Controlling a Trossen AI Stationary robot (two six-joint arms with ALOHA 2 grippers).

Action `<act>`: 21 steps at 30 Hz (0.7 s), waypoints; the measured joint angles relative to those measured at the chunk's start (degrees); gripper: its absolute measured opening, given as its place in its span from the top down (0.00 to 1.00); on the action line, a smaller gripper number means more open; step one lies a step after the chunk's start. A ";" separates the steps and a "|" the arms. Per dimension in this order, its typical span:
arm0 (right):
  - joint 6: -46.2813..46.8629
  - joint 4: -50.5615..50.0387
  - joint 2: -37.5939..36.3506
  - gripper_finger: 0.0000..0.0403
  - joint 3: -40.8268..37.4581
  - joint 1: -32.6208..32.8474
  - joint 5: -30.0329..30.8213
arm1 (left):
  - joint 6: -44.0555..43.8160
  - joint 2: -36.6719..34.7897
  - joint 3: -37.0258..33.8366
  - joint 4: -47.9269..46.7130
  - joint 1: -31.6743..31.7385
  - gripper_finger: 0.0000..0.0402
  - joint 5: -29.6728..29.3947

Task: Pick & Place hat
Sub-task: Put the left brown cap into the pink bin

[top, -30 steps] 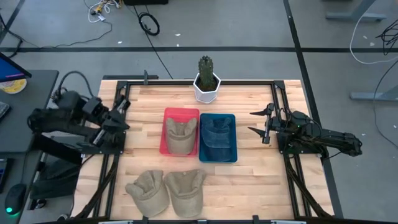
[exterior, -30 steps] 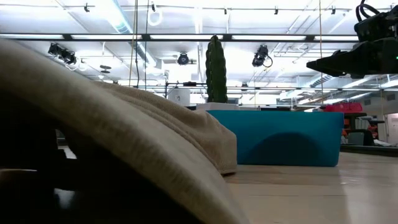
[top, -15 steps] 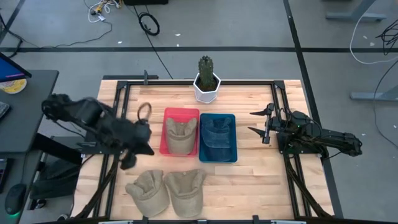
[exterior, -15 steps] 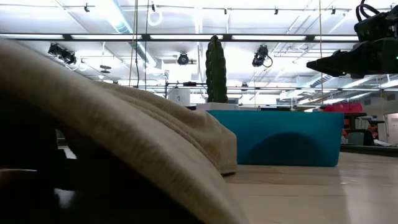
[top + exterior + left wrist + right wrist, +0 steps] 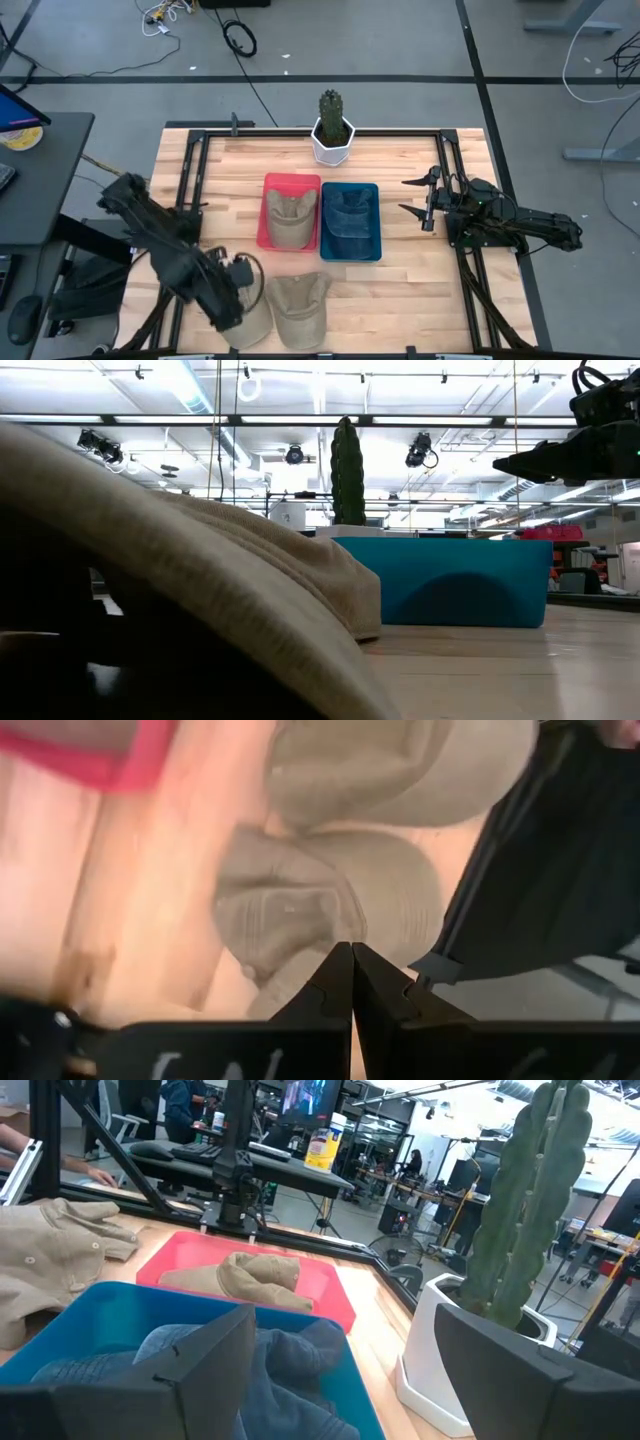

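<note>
Two tan hats lie on the table near its near edge. The left hat [image 5: 252, 318] [image 5: 300, 910] is partly covered by my left gripper [image 5: 232, 300] [image 5: 352, 952], which hangs over it with its fingers shut. The right hat [image 5: 298, 305] [image 5: 400, 770] lies beside it and fills the low view's foreground [image 5: 200, 580]. A red bin [image 5: 268, 205] holds another tan hat [image 5: 290, 220]. A blue bin [image 5: 372, 215] holds a denim hat [image 5: 350, 220]. My right gripper [image 5: 404, 196] [image 5: 370, 1380] waits open at the table's right side.
A cactus in a white pot [image 5: 332, 130] [image 5: 520, 1230] stands at the far edge behind the bins. Black frame rails [image 5: 195, 190] run along the left and right sides of the table. Bare wood lies between the bins and the right arm [image 5: 420, 280].
My left arm has swung from the table's left edge toward the near edge and turned, and its gripper now hangs over the left tan hat. The hats, the bins and my right arm have stayed where they were.
</note>
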 joint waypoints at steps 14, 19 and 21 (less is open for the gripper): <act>0.00 0.00 0.00 0.23 0.00 -0.01 0.01 | -4.11 11.27 0.00 2.62 -2.52 0.91 1.96; 0.00 -0.02 0.00 0.23 0.00 0.00 0.00 | -5.64 11.79 -0.14 3.72 -2.53 0.73 1.79; 0.00 -0.01 0.00 0.23 0.00 0.00 0.01 | -7.40 11.78 -0.85 4.21 -2.56 0.65 1.35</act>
